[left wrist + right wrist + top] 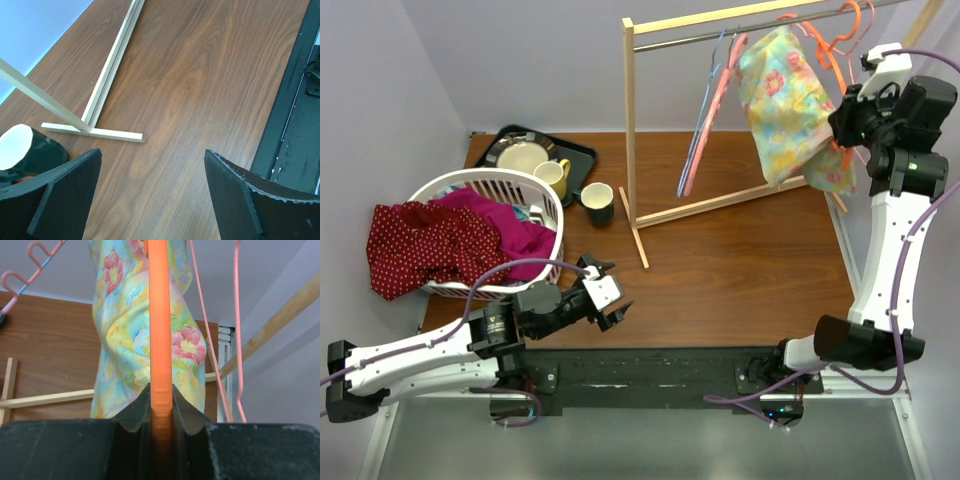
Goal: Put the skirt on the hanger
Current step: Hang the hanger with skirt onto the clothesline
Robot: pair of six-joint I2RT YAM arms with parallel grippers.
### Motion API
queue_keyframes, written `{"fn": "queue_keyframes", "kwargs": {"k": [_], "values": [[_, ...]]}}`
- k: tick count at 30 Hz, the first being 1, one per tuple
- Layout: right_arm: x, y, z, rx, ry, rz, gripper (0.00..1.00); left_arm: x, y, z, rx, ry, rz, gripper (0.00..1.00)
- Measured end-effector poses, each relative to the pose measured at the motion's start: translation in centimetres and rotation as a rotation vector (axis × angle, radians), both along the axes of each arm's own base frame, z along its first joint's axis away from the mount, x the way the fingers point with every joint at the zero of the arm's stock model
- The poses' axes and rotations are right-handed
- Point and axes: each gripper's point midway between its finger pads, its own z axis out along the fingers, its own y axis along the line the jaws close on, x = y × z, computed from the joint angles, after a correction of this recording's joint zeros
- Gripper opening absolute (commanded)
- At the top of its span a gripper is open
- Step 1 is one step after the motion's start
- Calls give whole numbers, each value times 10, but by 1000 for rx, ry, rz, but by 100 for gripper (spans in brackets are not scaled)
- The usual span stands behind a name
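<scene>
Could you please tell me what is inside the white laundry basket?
A magenta cloth fills the basket, and a red dotted garment spills over its left rim. Whatever lies beneath them is covered.

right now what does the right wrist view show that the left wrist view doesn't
Only the right wrist view: the right gripper shut on the orange hanger, with the floral skirt hanging behind it and a pink hanger to the side.

Only the left wrist view: the left gripper open and empty above the wood, the rack foot, and a dark mug at the left edge.

Both: the brown table and pale wooden bars of the rack.
</scene>
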Motion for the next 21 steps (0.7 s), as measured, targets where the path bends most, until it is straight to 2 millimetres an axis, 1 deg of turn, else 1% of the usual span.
{"fn": "queue_keyframes", "kwargs": {"k": [5,15,18,21], "values": [[21,-3,-1,48,2,-8,0,0,0,0,0,0,0,89],[51,-9,-16,112,35,-27,0,0,-1,-1,5,1,0,89],[62,-15,-19,102,31,-43,0,0,-1,-2,6,2,1,89],[68,-23,-21,77,24,-70,0,0,-1,-2,7,2,1,89]]}}
